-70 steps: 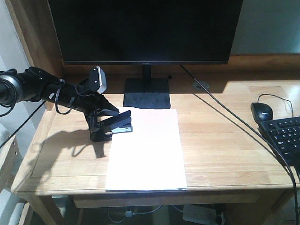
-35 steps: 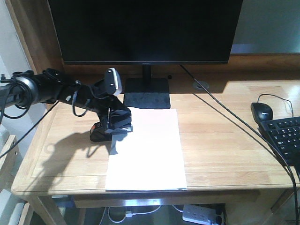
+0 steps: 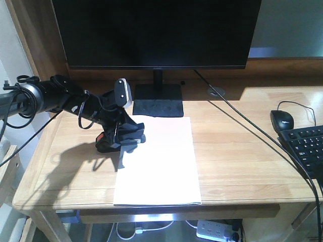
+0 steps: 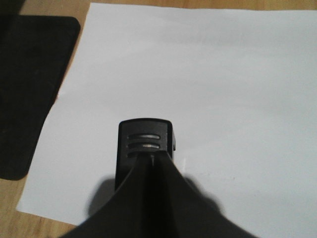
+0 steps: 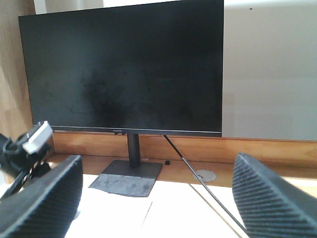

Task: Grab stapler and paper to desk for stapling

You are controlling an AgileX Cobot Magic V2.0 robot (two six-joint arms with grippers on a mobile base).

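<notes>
The black stapler [image 3: 120,139] with its orange-red tab sits on the top-left corner of the white paper [image 3: 157,164], which lies flat on the light-wood desk [image 3: 237,146]. My left gripper [image 3: 122,132] is shut, with its tips resting on top of the stapler. In the left wrist view the closed fingertips [image 4: 151,157] meet over the stapler head [image 4: 143,136], and the paper [image 4: 208,74] spreads beyond it. My right gripper [image 5: 156,198] is open and empty, out in front of the desk and facing the monitor. It does not show in the front view.
A large black monitor [image 3: 156,30] stands at the back on a flat base [image 3: 157,100]. A cable [image 3: 252,126] runs diagonally across the right half of the desk. A black mouse [image 3: 282,119] and keyboard [image 3: 308,146] sit at the right edge.
My left gripper moved right and down onto the stapler. The stapler's raised top arm now lies closed over the paper corner.
</notes>
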